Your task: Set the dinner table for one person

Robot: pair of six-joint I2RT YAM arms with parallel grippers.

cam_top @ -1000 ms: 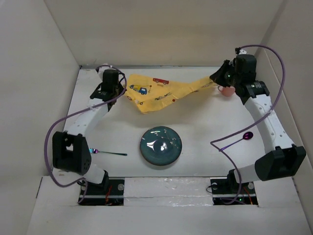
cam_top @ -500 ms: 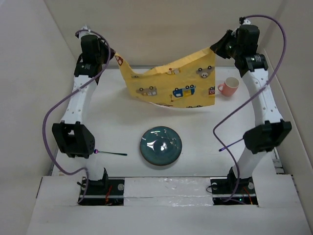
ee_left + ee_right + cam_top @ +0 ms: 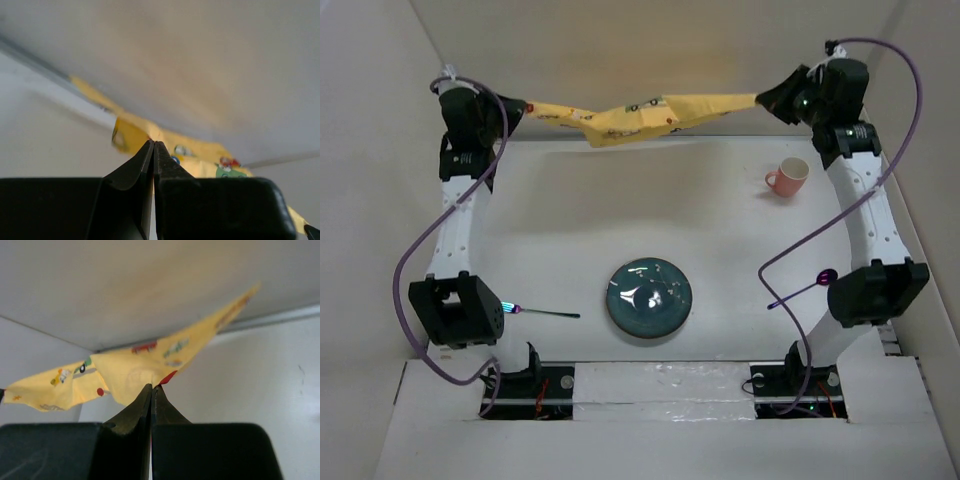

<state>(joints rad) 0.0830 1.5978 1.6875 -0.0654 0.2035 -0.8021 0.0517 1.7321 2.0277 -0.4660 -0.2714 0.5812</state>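
Observation:
A yellow placemat [image 3: 640, 112] printed with toy cars hangs stretched in the air along the back wall, high above the white dinner table [image 3: 620, 215]. My left gripper [image 3: 517, 105] is shut on its left end; the cloth shows past the fingertips in the left wrist view [image 3: 200, 152]. My right gripper [image 3: 767, 97] is shut on its right end; the cloth shows in the right wrist view [image 3: 135, 372]. A dark teal plate [image 3: 648, 298] lies at the table's front middle. A fork [image 3: 548, 313] lies to its left, a purple spoon [image 3: 810, 284] to its right. A pink cup [image 3: 787, 177] stands at the back right.
White walls [image 3: 390, 120] close in the table at the back and both sides. Purple cables [image 3: 425, 250] loop from both arms over the table's side edges.
Both arms have risen and spread apart toward the back corners. The placemat went from bunched near the table, to hanging open, to pulled taut and nearly level along the back wall.

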